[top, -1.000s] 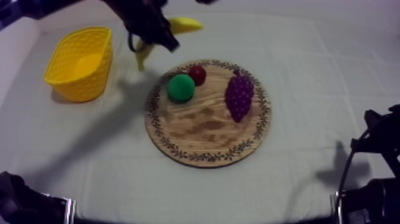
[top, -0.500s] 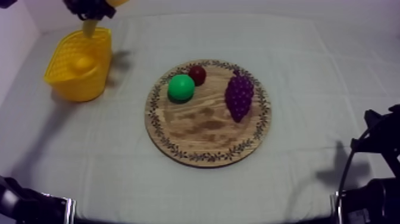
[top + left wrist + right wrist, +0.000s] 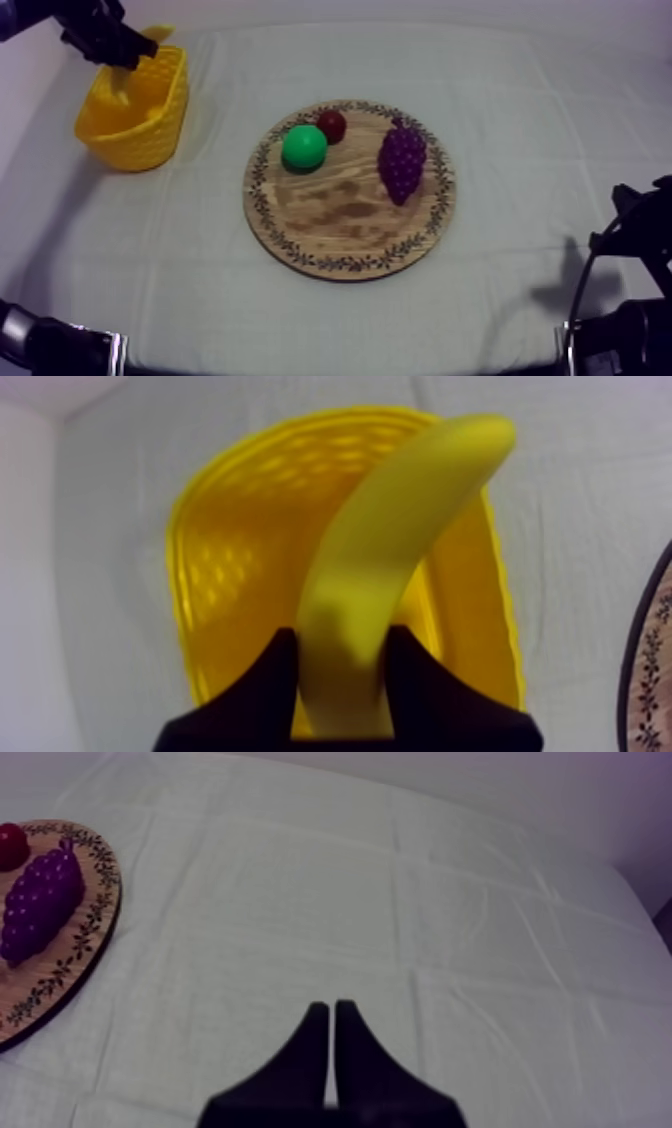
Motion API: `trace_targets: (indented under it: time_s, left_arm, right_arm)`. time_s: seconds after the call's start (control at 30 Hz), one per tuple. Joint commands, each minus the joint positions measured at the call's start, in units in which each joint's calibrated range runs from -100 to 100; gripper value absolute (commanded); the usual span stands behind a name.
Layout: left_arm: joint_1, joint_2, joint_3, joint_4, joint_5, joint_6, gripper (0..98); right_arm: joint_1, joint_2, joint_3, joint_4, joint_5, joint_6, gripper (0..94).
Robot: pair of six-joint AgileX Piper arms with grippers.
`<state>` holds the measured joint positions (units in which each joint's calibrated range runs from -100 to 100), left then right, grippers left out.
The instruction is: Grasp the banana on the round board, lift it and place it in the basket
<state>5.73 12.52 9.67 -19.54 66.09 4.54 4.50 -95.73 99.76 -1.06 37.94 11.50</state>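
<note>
My left gripper [image 3: 118, 48] hangs over the yellow basket [image 3: 150, 120] at the table's far left, shut on the banana [image 3: 157, 32]. In the left wrist view the banana [image 3: 385, 561] curves up from between the black fingers [image 3: 265, 686], directly above the basket's [image 3: 235, 546] open inside. The round wooden board [image 3: 350, 225] lies in the middle of the table. My right gripper [image 3: 333, 1014] rests over bare cloth at the near right, its fingers together as a narrow wedge.
On the board sit a green round fruit [image 3: 304, 146], a small red fruit [image 3: 331, 125] and a bunch of grapes [image 3: 401, 160]. The board's rim [image 3: 85, 947] and the grapes [image 3: 40, 902] lie left of my right gripper. The right arm [image 3: 625, 290] stays low at the near right edge.
My left gripper has carried the banana leftward from behind the board to above the basket, and has come lower over it. The right arm has not moved.
</note>
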Motion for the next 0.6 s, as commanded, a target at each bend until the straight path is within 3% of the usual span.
trace_targets:
  time_s: [0.0, 0.57]
  left_arm:
    - [-0.4, 0.7, 1.4, 0.39, -1.6, 0.4, 25.8]
    - [-3.5, 6.4, 6.1, 3.19, -12.5, 1.2, 29.2]
  right_arm:
    - [0.0, 0.0, 0.0, 0.0, 0.0, 0.0, 0.3]
    - [0.0, 0.0, 0.0, 0.0, 0.0, 0.0, 0.3]
